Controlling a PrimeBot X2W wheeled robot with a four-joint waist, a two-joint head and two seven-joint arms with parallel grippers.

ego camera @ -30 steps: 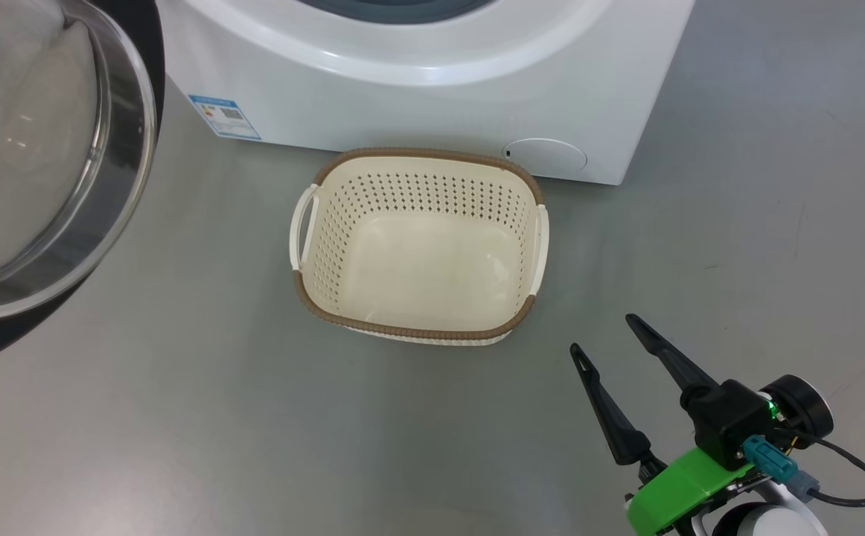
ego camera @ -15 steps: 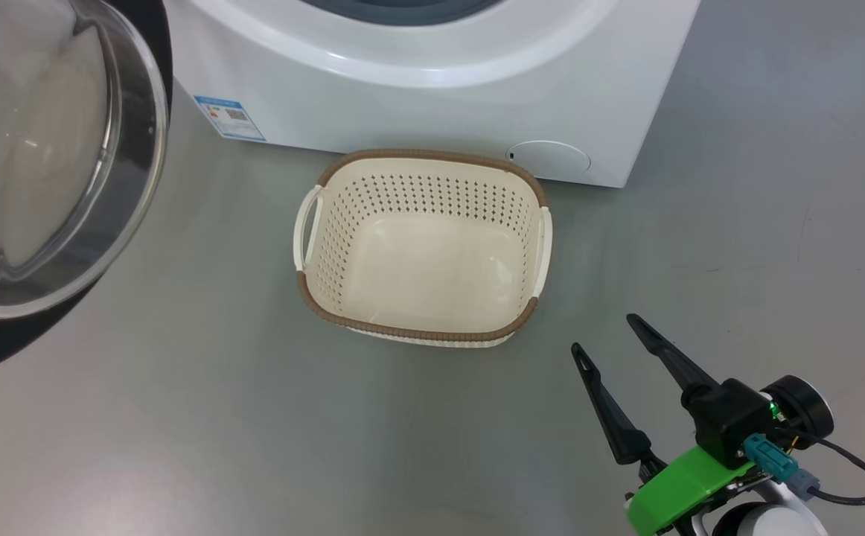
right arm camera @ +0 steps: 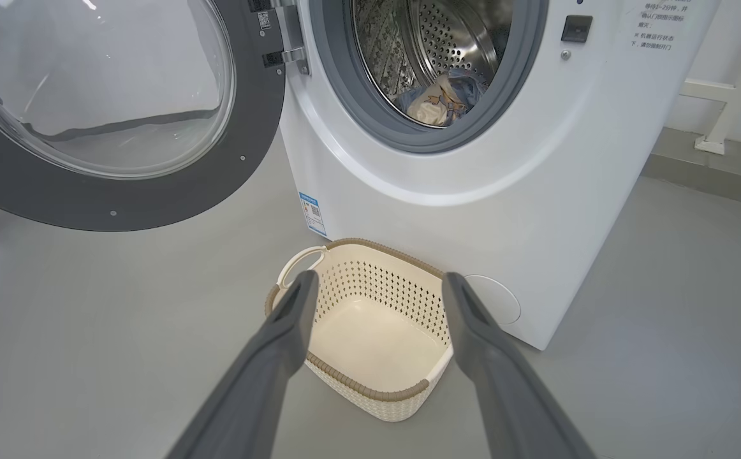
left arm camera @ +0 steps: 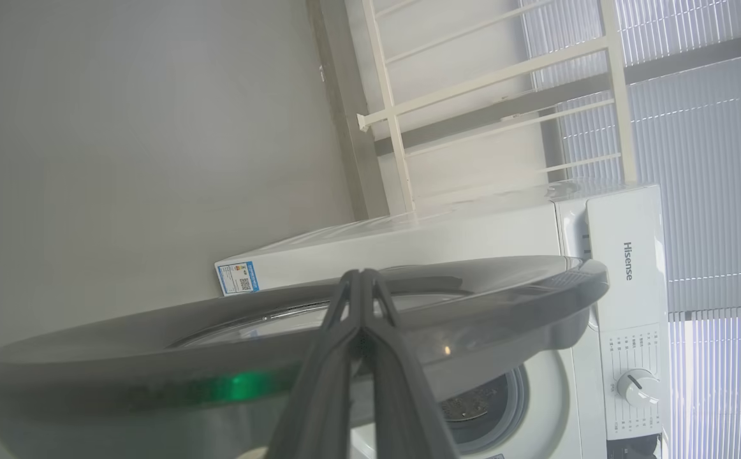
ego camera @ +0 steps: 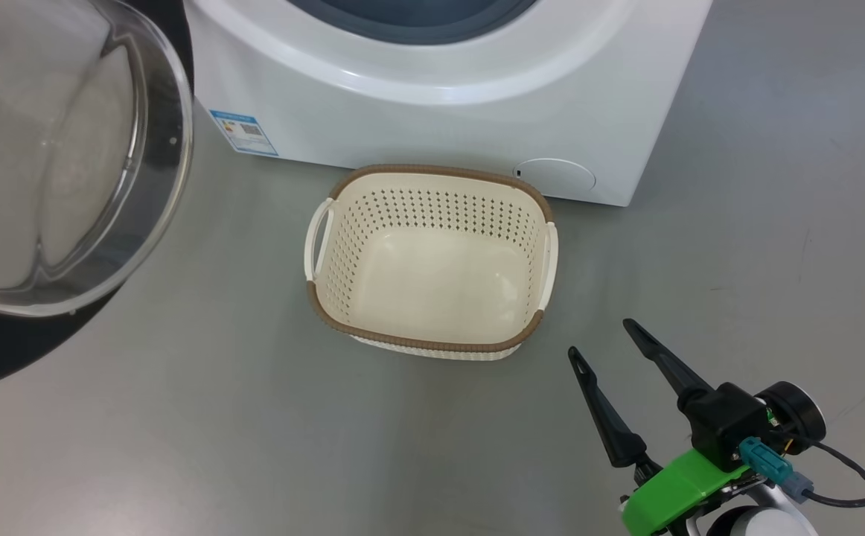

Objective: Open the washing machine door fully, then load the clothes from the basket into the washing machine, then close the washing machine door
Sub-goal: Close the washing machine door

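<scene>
Basket is empty, on the floor just in front of the washing machine, close enough to feed the drum without driving. Clothes lie heaped at the bottom of the steel drum: blue print plus a cream piece, clear of the gasket as far as I can tell. Loading looks done, so what's left is the door.

The washing machine door hangs swung wide on its hinge at my left, glass bowl bulging toward my head camera. My left gripper is pressed together with nothing between the fingers. I read that as a pusher — one stiff blade beats two loose ones. In the left wrist view the fingers lie across the door's dark rim, seen nearly edge-on. Touching it or just off, can't tell.

My right gripper is spread wide and holds nothing. It's low at my right, fingers angled up toward the basket but well apart from it — parked out of the door's swing, I'd say.
</scene>
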